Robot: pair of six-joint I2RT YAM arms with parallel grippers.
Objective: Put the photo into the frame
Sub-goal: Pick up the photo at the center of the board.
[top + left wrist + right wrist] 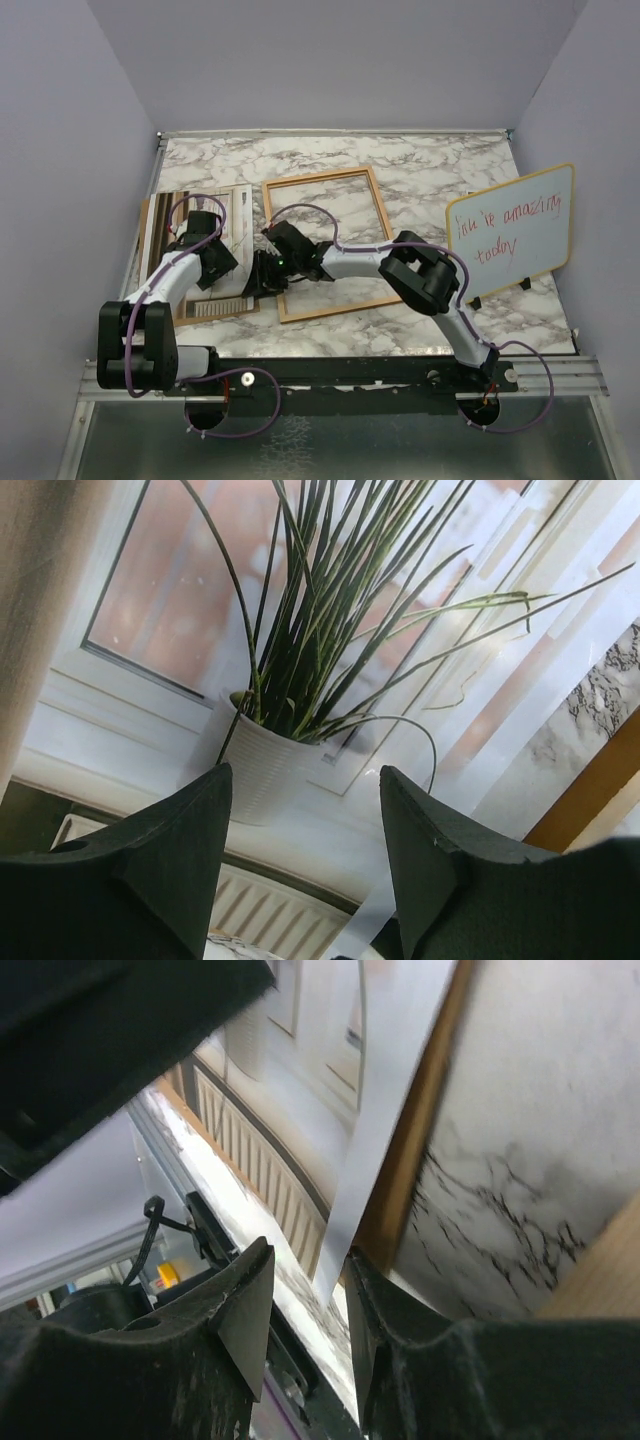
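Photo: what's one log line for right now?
photo: beside frame, not in it | left gripper: open above photo | right gripper: open at photo's edge

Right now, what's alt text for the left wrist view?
Two dark fingers, spread apart, over the photo: a grassy plant in a white pot by a window. The marble table and the frame's wooden rim show at right.

**Surface notes: materials and finish**

The photo point(300, 630) is recorded as smooth paper with a slight sheen. The frame point(320, 176) rim is noted as orange-brown wood, satin. The table point(430, 165) is marble-patterned, smooth. On the left gripper point(305, 780), fingers point(170, 860) are seen as matt black plastic.
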